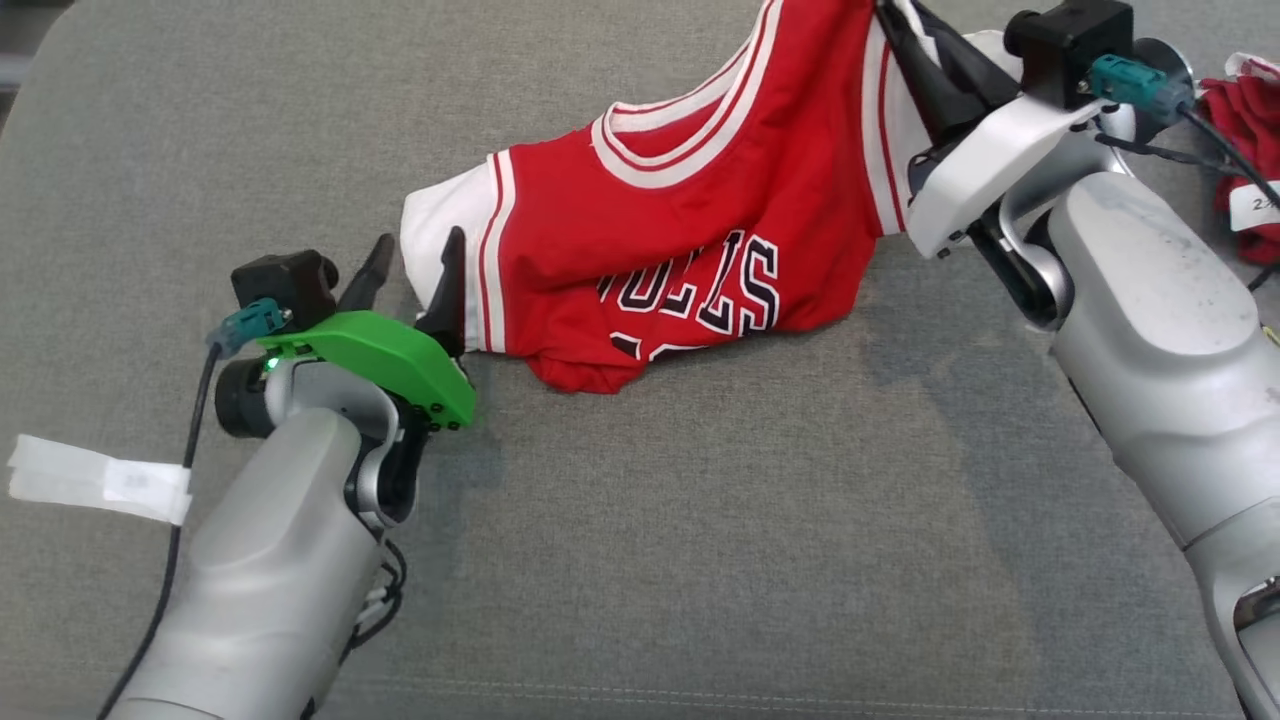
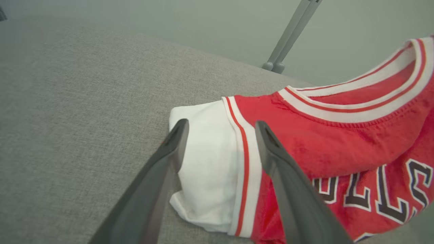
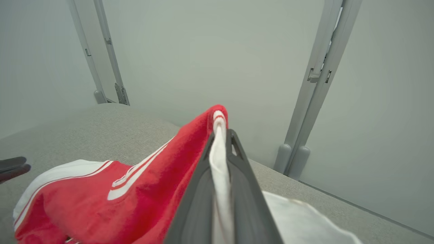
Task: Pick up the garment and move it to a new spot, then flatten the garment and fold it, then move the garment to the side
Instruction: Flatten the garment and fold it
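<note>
The garment (image 1: 690, 220) is a red jersey with white sleeves, striped trim and dark lettering, lying crumpled on the grey cushion (image 1: 700, 520). My right gripper (image 1: 895, 15) is shut on its far sleeve edge and holds that end lifted; in the right wrist view white fabric (image 3: 218, 162) is pinched between the fingers. My left gripper (image 1: 415, 262) stands open at the near white sleeve (image 2: 210, 162), one finger on each side of the sleeve's edge, with the jersey (image 2: 339, 135) stretching off to the right.
A second red cloth lies at the cushion's right edge. White tape (image 1: 100, 480) hangs from the left arm's cable. Grey frame posts (image 3: 315, 84) and a pale wall stand behind the cushion.
</note>
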Available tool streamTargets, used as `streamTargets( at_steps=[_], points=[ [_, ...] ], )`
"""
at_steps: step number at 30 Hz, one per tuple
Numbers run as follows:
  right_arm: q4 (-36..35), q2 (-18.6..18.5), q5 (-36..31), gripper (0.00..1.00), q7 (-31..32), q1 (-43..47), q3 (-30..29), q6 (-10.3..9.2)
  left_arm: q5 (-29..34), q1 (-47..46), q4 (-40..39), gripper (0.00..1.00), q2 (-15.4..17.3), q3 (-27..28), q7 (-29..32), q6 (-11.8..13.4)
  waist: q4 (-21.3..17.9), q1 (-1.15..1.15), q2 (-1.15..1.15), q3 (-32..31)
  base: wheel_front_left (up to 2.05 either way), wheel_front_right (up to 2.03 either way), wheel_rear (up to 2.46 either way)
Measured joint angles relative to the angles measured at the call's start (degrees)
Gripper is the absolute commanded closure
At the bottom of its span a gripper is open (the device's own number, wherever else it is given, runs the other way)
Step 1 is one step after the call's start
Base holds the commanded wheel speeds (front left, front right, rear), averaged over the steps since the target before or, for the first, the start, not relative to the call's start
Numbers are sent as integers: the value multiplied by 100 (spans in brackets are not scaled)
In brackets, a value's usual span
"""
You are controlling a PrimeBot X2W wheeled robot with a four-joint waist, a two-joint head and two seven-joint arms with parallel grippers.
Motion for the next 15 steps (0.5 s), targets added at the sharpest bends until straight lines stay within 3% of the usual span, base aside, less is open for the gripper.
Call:
streamTargets(
  at_steps=[8, 15],
  points=[
    [-266, 131, 62, 100, 9, 83, 461, 0, 318, -524, 409, 0, 289, -172, 453, 125, -339, 0, 0, 69, 0, 0, 0],
    [-573, 146, 89, 100, 10, 61, 793, 0, 272, -731, 1032, 0, 645, 24, 977, 265, -706, 0, 0, 255, 0, 0, 0]
  ],
)
